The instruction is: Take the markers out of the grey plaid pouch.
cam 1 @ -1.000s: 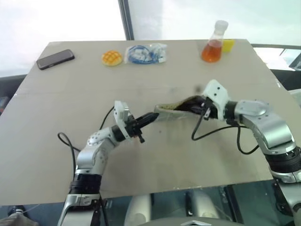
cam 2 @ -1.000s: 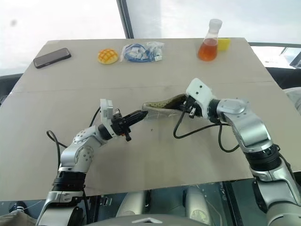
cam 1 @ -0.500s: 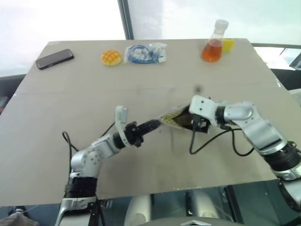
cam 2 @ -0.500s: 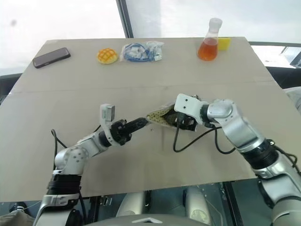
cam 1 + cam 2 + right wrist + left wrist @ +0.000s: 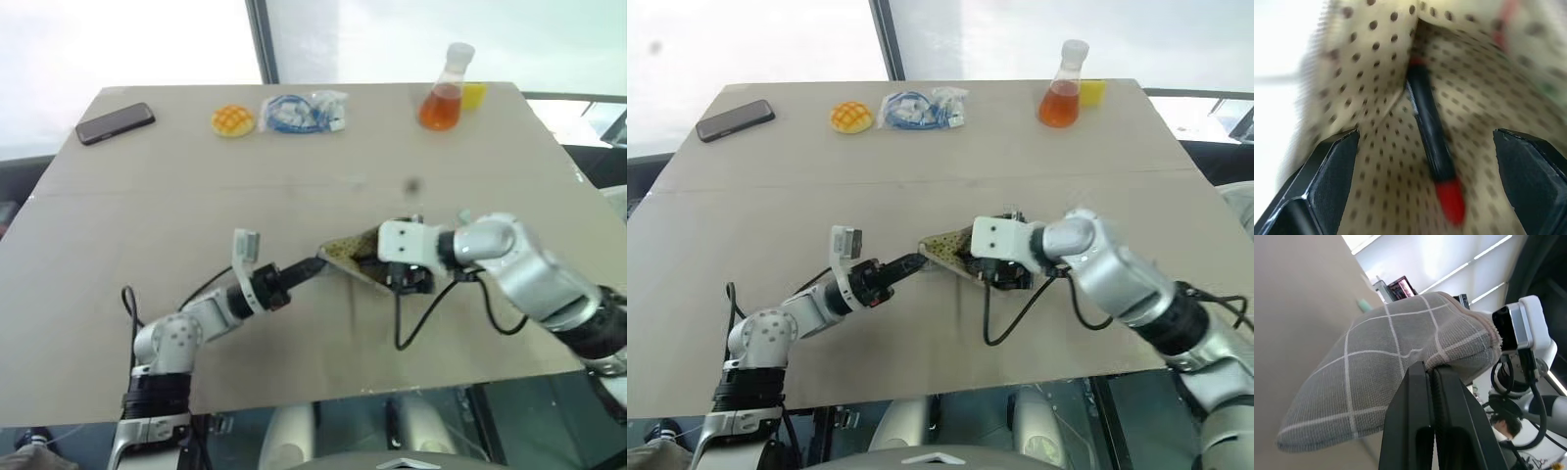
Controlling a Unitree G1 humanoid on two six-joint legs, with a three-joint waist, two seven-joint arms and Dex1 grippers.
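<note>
- The left hand (image 5: pixel 1432 382) was clamped shut on a corner of the grey plaid pouch (image 5: pixel 1386 377), its two black fingers (image 5: pixel 1410 421) pressed together on the fabric.
- The right hand (image 5: pixel 1425 161) stood wide open at the pouch's mouth, one black finger (image 5: pixel 1327 176) on each side of the dotted pale lining.
- Compared with a second earlier, the right hand had gone from partly closed at the pouch's far end to spread wide and had swung in toward the middle of the tabletop (image 5: pixel 196 166); the pouch, then stretched nearly level between the two hands, now hung shorter and bunched, nearer the front edge.
- The left hand's wrist had rolled, and that hand sat slightly lower and closer to the robot.
- In the left eye view the pouch (image 5: pixel 353 260) lay near the tabletop's centre, long axis running roughly from 9 to 3 o'clock, held corner at 9, open mouth at 3.
- Inside, a black marker (image 5: pixel 1427 134) with a red end lay along the lining, red tip toward the mouth, untouched between the open fingers.
- Well apart along the far edge: a phone (image 5: pixel 116 123) at 10 o'clock, a yellow bun (image 5: pixel 233 120), a clear bag with blue cable (image 5: pixel 302 111), and a flask of orange liquid (image 5: pixel 443 93) with a yellow block (image 5: pixel 475 94) just beside it at 1 o'clock.
- A black cable (image 5: pixel 411 318) looped under the right wrist.
</note>
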